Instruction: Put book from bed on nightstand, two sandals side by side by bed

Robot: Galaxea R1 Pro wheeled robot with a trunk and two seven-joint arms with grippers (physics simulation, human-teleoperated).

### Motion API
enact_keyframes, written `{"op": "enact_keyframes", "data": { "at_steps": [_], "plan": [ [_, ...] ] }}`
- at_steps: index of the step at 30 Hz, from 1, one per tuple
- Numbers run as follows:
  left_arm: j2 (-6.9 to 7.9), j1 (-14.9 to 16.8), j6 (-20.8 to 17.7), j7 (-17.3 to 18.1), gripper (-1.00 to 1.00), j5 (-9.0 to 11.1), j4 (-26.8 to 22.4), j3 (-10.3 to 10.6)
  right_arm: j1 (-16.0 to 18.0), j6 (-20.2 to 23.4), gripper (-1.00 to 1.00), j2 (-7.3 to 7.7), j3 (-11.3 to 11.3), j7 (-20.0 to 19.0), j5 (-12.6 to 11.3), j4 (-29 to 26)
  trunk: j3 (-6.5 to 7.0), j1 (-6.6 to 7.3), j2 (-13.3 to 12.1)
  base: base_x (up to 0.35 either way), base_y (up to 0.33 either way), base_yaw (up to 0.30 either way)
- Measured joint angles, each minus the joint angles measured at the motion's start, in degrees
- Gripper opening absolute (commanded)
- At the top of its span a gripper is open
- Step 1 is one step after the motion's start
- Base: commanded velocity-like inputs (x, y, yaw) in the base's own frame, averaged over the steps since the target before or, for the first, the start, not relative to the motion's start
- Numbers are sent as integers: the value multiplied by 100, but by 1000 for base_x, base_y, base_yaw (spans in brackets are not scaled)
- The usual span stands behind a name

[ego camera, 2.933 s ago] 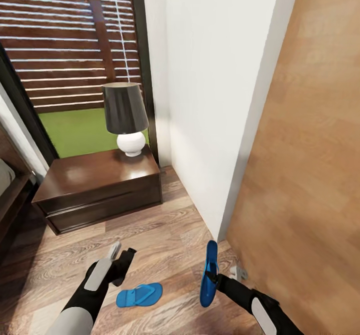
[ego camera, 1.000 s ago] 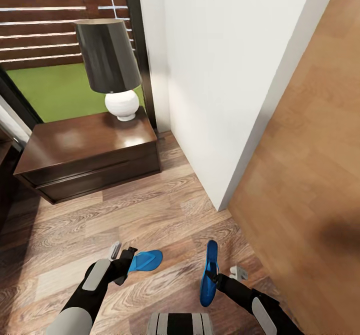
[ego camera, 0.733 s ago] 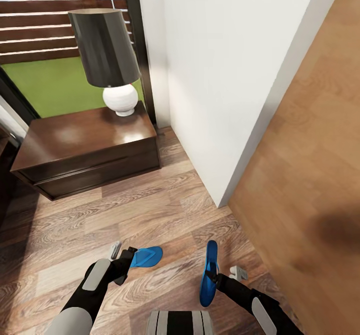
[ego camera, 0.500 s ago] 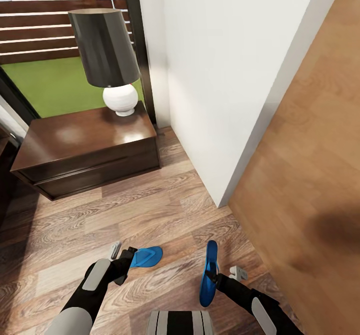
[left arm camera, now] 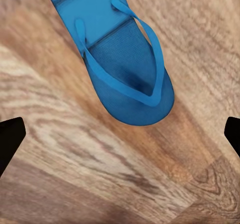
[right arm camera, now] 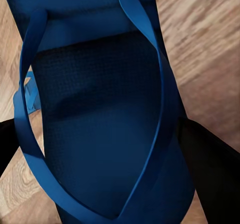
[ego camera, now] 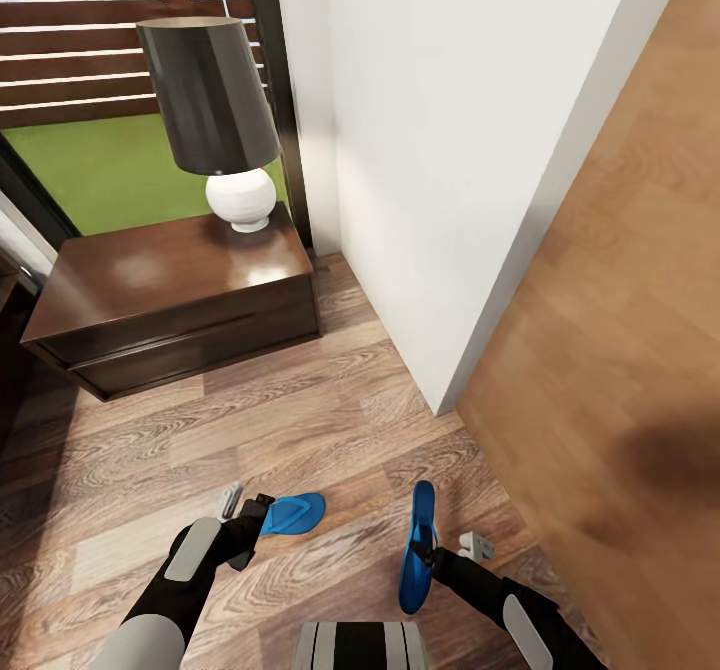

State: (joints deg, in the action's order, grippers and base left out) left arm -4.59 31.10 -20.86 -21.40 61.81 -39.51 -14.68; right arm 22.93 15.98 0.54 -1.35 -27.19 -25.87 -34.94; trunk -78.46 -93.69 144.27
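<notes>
One blue sandal lies flat on the wood floor. My left gripper hangs over its toe end. In the left wrist view this sandal has its straps up, and the left gripper is open, its dark fingertips wide apart beside the toe. My right gripper is shut on the second sandal, held on edge above the floor. In the right wrist view that sandal sits in the right gripper. The nightstand stands ahead to the left. The book is out of view, and only the edge of the bed shows at the far left.
A lamp with a black shade and white base stands on the nightstand's back corner. A white wall corner juts out ahead. The tan sliding door runs along the right. A slatted window is behind the nightstand.
The camera moved closer and lower over the first two seconds, and the left gripper came over the floor sandal. Nothing has moved in the last half second.
</notes>
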Motion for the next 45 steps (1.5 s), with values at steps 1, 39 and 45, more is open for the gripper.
{"op": "enact_keyframes", "data": {
  "at_steps": [1,39,45],
  "plan": [
    [0,0,0,0,100,0,0,0,0,0,-100,0,0,0,1,0,0,0,0,0,0,0],
    [0,0,0,0,100,0,0,0,0,-1,-100,-8,8,7,8,8,-421,-49,26,0,0,0],
    [0,0,0,0,100,0,0,0,0,-5,-100,-1,1,1,5,3,-421,-49,25,0,0,0]
  ]
}}
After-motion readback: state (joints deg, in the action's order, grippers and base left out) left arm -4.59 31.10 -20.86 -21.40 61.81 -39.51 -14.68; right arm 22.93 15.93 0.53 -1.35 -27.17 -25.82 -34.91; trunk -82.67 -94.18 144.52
